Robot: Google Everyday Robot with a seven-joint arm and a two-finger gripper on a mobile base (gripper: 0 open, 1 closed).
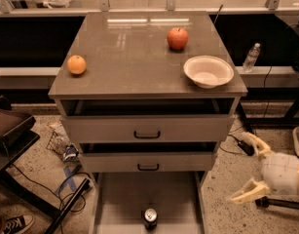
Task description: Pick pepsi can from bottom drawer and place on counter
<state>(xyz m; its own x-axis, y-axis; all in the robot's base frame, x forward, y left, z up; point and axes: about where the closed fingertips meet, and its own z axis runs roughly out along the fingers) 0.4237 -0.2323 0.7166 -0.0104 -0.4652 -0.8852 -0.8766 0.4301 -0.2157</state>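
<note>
The pepsi can [150,218] stands upright on the floor of the pulled-out bottom drawer [124,204], near the frame's bottom edge; I see mostly its silver top. The counter [134,52] is the glossy grey-brown cabinet top above. My gripper [250,168] is at the lower right, beside the cabinet and to the right of the drawer. Its two pale fingers are spread wide apart and hold nothing. It is well clear of the can.
On the counter sit an orange [76,64] at the left, a red apple [177,38] at the back and a white bowl [208,71] at the right. Two grey drawers with black handles [147,134] are slightly open. A water bottle [251,57] stands on the ledge behind. Cables and clutter [66,152] lie on the floor at left.
</note>
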